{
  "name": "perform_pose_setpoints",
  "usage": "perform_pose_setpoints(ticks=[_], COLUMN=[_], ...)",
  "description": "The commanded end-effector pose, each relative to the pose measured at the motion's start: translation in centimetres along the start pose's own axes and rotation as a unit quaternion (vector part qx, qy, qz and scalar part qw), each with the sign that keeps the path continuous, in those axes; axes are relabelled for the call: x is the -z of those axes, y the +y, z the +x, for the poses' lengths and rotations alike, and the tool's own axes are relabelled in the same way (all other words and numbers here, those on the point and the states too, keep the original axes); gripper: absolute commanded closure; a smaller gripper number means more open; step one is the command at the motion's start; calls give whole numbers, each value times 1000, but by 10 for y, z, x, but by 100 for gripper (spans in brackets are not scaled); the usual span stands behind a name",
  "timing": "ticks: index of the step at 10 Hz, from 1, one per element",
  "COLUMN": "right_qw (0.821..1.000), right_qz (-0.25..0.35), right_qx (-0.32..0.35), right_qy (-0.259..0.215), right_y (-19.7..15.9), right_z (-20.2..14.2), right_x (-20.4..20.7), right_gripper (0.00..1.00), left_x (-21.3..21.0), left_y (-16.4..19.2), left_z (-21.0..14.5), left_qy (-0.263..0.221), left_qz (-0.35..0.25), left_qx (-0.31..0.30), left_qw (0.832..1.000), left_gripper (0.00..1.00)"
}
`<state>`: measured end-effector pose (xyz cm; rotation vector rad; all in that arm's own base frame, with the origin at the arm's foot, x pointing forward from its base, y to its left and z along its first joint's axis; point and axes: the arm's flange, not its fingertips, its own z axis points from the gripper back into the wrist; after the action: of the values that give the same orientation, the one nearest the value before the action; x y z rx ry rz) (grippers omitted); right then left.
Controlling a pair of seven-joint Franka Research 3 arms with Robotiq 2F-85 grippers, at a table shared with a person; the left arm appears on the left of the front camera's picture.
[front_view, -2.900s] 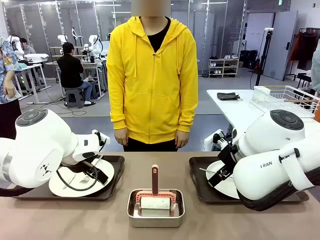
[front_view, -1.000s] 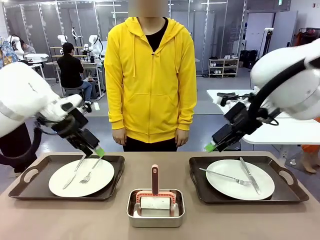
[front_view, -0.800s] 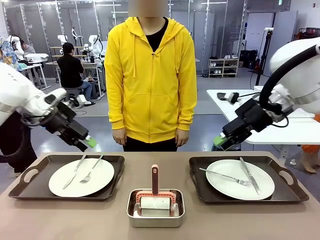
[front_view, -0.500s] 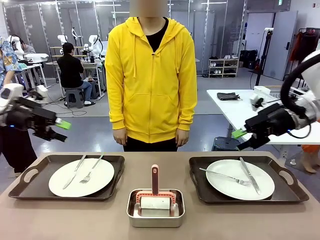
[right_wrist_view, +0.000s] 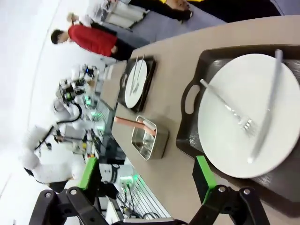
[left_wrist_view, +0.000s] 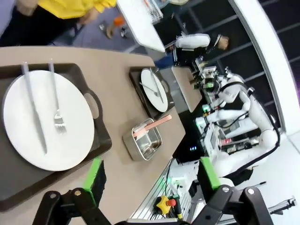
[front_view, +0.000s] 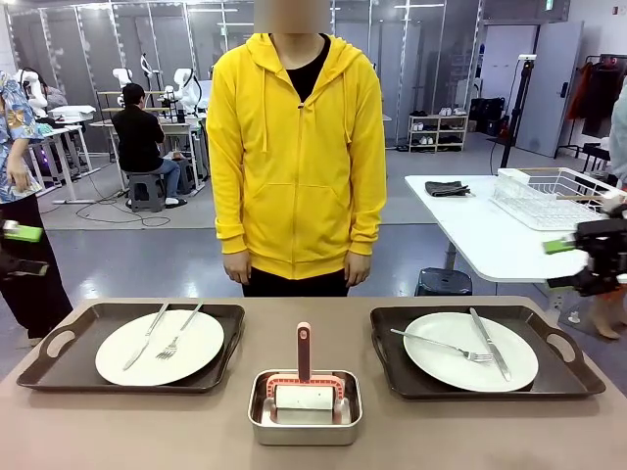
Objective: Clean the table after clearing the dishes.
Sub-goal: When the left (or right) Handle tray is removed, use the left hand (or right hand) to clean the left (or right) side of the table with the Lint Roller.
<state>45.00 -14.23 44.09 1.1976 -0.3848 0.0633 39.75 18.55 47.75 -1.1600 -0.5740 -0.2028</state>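
The taupe table (front_view: 431,436) carries the dishes: two dark trays, one on the left (front_view: 69,378) and one on the right (front_view: 388,378). Each tray holds a white plate (front_view: 202,352) (front_view: 525,349) with a fork and a knife on it. My left gripper (front_view: 29,250) hangs open at the picture's left edge, above and outside the left tray. My right gripper (front_view: 554,266) hangs open at the right edge, above the right tray's far end. In the wrist views each gripper (left_wrist_view: 152,176) (right_wrist_view: 146,173) holds nothing and points nearly level across the table, its own plate (left_wrist_view: 70,140) (right_wrist_view: 234,140) off to the side.
A small steel pan (front_view: 305,425) with a pink-handled roller (front_view: 304,352) sits at the table's front middle. A person in a yellow hoodie (front_view: 297,166) stands at the far edge, arms down. A white table (front_view: 480,230) with a wire basket (front_view: 549,196) stands at back right.
Both arms have risen off the trays and swung outward to the picture's edges. Their jaws have stayed open. The plates, trays and pan have not moved.
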Motion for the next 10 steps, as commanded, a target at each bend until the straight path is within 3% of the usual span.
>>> perform_pose_setpoints(ticks=[1, 5, 10], right_qw=[999, 991, 983], right_qz=[19, -6, -14], right_qx=[14, 61, 100], right_qy=[-37, -123, -154], right_y=[-11, -26, -51], right_z=[-7, -43, -68], right_x=[-26, -106, -130], right_gripper=[0, 0, 0], left_x=[-30, -76, -75], left_y=[13, 23, 20], left_z=[-5, -31, -35], left_qy=[-26, -72, -74], left_qz=[3, 48, 91], left_qx=[-16, -98, -138], left_qw=[1000, 991, 984], left_gripper=[0, 0, 0])
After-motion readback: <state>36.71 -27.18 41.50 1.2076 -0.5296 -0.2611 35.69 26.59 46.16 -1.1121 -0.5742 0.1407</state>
